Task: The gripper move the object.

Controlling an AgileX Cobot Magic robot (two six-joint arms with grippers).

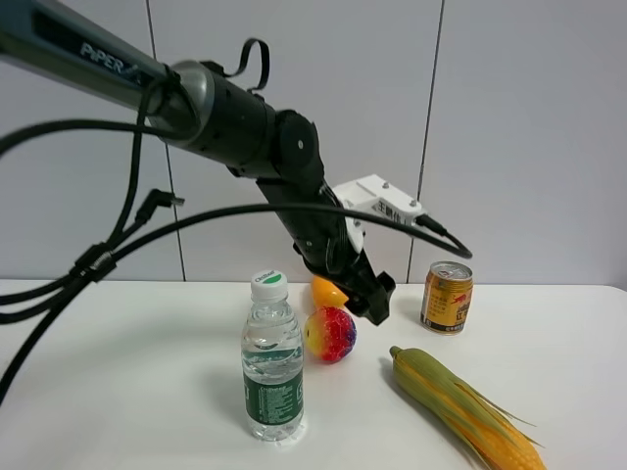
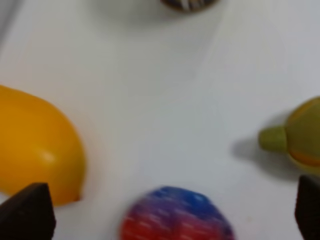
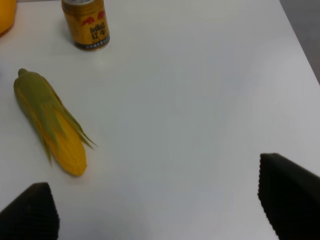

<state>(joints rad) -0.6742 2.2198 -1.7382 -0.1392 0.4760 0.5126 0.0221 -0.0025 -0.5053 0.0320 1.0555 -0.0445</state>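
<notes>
Two fingers of the left gripper [image 1: 376,300] stand spread wide, gripping nothing, just over the apple [image 1: 330,334]. The apple rests on the table [image 1: 147,392] nearer its far edge, between the water bottle [image 1: 271,362] and the corn [image 1: 465,406]. The right gripper [image 3: 159,205] is also wide and empty.

Found the claw [image 1: 375,300] hanging low over the table [image 1: 118,392], tips just above and right of the apple [image 1: 330,334] resting there. Saw the oval fruit [image 1: 326,291] left of the claw too, just behind the apple and apart from it, alongside one finger. Placed the corn cob [image 1: 465,408] lying right of the claw and nearer the camera, stem end close by the other finger. Noted the can [image 1: 448,297] standing farther right of the claw, well apart. Marked the bottle [image 1: 271,357] upright left of the claw, in front of the apple, near it.
</notes>
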